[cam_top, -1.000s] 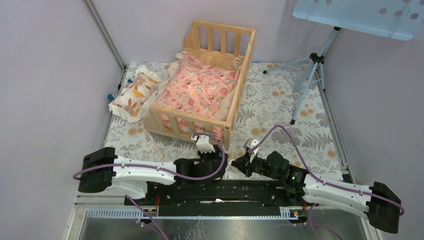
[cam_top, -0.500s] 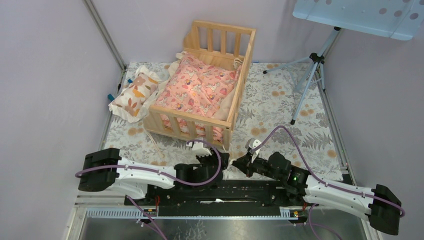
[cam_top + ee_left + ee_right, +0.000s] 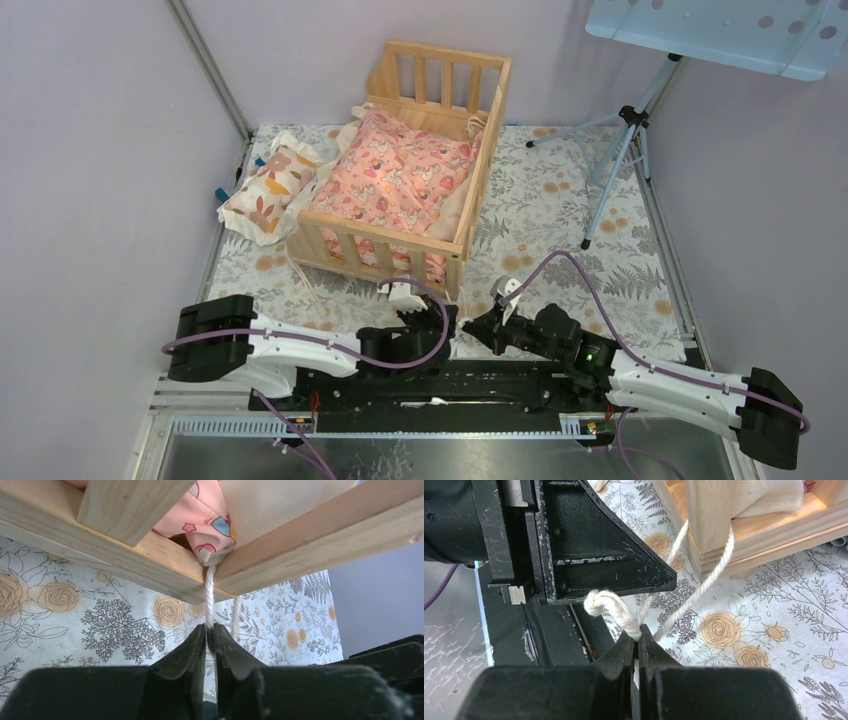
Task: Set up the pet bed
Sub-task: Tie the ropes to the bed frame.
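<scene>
**Tying the cushion strings to the bed**

Left gripper [image 3: 402, 291] has moved back a tiny bit from the bed since a second ago, and its fingers have come together. The right gripper [image 3: 503, 290] has hardly moved.

Now the left gripper's fingers squeeze a white string [image 3: 209, 587]. It runs to them from the corner of the pink cushion [image 3: 205, 520]. The right gripper's fingers are pressed tight on a knotted string [image 3: 600, 602], just past its knot. That string goes around a bed post ahead of it. I cannot tell if both are one string.

The pet bed [image 3: 380, 228] stands just ahead of both grippers. The job in hand looks like tying the cushion to the wood frame. Next, I think, the two grippers must bring their strings together and loop them. They must not let go or drag the bed along the table [image 3: 560, 210].

Inside the bed lies the pink cushion, filling most of it. A small leaf pillow [image 3: 268, 185] is not in the bed. It lies outside, ahead and to the left of the left gripper.
</scene>
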{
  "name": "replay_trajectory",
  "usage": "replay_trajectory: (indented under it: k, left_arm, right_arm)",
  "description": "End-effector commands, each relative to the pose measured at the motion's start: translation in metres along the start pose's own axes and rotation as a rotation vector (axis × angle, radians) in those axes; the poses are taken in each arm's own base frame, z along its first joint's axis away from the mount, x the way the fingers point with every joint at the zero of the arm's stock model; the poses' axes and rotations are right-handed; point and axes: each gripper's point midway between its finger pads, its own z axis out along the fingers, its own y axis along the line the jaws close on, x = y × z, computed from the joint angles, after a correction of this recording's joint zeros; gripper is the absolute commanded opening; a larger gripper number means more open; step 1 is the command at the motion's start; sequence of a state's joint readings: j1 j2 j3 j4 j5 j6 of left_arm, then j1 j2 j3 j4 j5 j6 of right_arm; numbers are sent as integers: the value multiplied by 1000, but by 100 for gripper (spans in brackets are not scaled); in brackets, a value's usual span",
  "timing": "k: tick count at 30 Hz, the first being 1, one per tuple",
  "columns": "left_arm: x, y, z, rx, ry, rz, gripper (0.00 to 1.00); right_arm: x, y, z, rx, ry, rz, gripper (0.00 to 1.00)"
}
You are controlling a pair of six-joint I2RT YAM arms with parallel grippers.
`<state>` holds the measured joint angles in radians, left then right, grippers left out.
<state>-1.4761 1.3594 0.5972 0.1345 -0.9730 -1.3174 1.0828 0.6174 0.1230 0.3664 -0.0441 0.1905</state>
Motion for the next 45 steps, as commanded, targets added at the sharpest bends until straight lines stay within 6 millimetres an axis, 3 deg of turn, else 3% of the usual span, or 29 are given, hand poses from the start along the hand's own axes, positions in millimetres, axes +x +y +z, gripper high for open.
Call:
replay_trajectory:
  k: [1,3,11,20,29,45]
  left_arm:
    - [-12,-14,4,17,-47,-53,8]
    - [-15,-13,3,10,-56,-50,0]
    - [-27,-6,-1,-10,-81,-53,0]
    - [-33,-10,-5,2,-86,-47,0]
    - [-42,-13,-9,15,-99,-60,0]
    - [-51,-23,-16,53,-112,-52,0]
  right_arm:
    - [-1,2,-1,4,-8,43,0]
    - [0,-1,-2,26,-13,81,0]
    - [-3,-26,-7,201,-74,269,0]
    - [-23,-35,-8,323,-22,332,0]
    - [7,-41,-4,481,257,383,0]
    - [36,-25,-15,446,420,444,0]
